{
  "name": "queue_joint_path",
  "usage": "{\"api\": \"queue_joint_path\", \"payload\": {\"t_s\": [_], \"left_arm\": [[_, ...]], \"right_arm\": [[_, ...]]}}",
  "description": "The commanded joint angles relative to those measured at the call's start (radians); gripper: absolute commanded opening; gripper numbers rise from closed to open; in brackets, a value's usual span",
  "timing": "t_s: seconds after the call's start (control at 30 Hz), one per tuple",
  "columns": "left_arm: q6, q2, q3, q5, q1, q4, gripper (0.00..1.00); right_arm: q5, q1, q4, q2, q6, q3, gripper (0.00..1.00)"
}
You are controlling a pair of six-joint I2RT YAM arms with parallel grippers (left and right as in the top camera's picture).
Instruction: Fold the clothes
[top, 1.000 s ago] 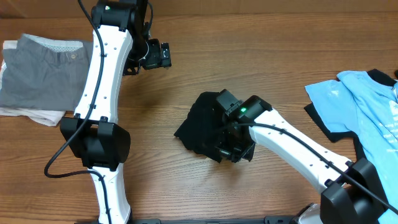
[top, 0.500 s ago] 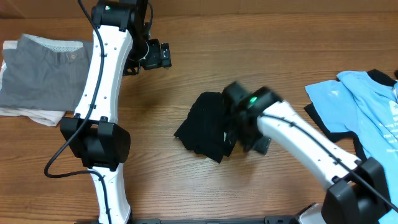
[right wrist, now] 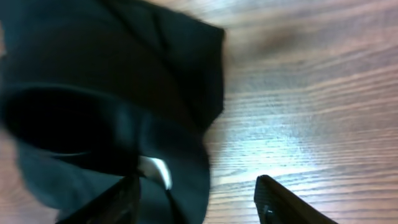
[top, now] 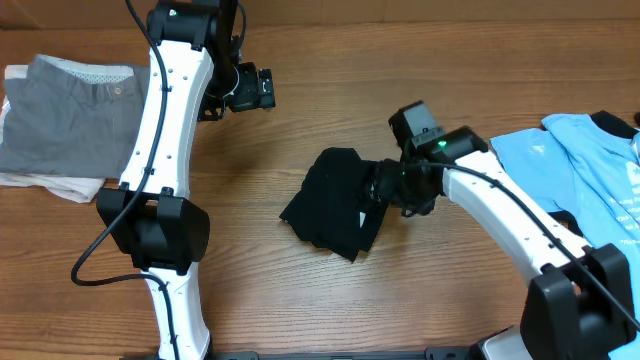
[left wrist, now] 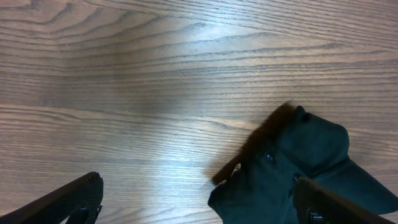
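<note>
Now: right pincer [right wrist: 199, 190] released, jaws apart, nothing gripped. Black shirt [top: 330, 205] lies bunched on the counter [top: 420, 80], just beneath and beside it. Left pincer [left wrist: 196, 186] wide, empty, well apart from the shirt. Judgement: grasp an outer hem, not the bunched middle; spread flat before folding.
</note>
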Motion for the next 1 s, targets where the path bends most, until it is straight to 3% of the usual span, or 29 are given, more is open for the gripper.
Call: {"api": "queue_joint_path", "payload": {"t_s": [0.0,0.3,0.57,0.97], "left_arm": [[0.005,0.015,-0.003,-0.01,-0.003,0.002,1.0],[0.009,0.015,-0.003,-0.011,-0.003,0.002,1.0],[0.009,0.015,-0.003,-0.011,-0.003,0.003,1.0],[0.009,0.015,-0.003,-0.011,-0.003,0.005,1.0]], "right_arm": [[-0.025,0.002,0.01,0.019,0.003,-0.018,0.6],[-0.039,0.003,0.104,0.036,0.003,-0.079,0.49],[0.079,-0.001,0.058,0.037,0.015,-0.097,0.05],[0.094,0.002,-0.01,0.037,0.068,-0.095,0.04]]}}
